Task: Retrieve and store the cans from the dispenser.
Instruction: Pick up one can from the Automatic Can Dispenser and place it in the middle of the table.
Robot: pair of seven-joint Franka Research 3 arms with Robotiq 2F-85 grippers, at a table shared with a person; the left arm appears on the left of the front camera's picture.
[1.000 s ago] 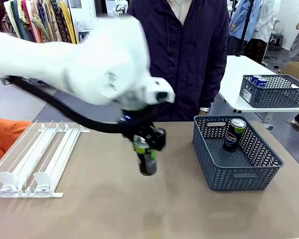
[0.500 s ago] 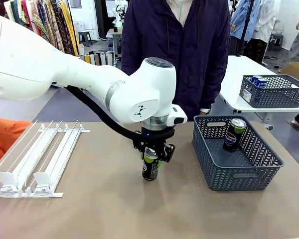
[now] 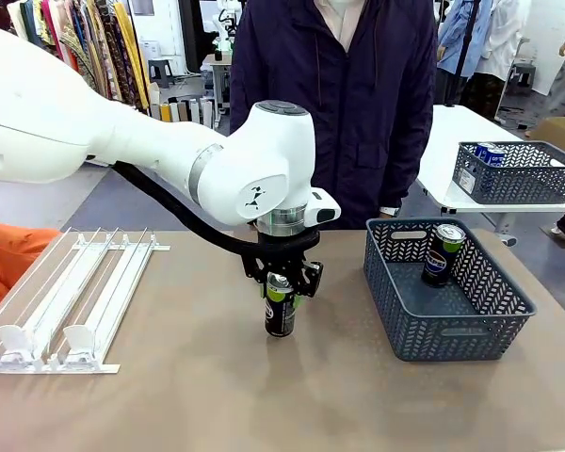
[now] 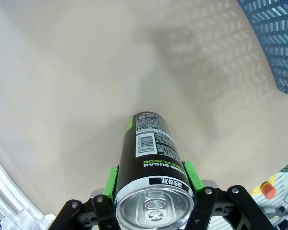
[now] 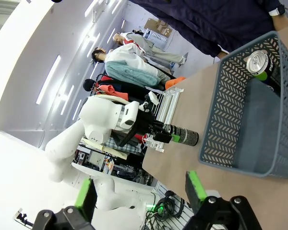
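Note:
My left gripper [image 3: 281, 288] is shut on a dark can [image 3: 281, 311] with a green-yellow band, gripping it near its top. The can is upright at mid-table, at or just above the tabletop. In the left wrist view the green pads [image 4: 112, 178] press both sides of this can [image 4: 151, 153]. Another dark can [image 3: 443, 252] stands in the grey lattice basket [image 3: 424, 330] to the right. The white dispenser [image 3: 71, 297] lies at the left, with no cans in its lanes. My right gripper [image 5: 140, 191] hangs open above the table, with the basket [image 5: 225, 124] and its can [image 5: 259, 64] ahead.
A person in a dark jacket [image 3: 344, 104] stands at the far edge, behind the held can. On a separate table at the back right, another grey basket [image 3: 513, 174] holds blue cans. An orange cloth [image 3: 5, 259] lies left of the dispenser.
The left arm swung in with the can tilted, and it now holds the can upright. In the last half second the can shifted slightly left and away.

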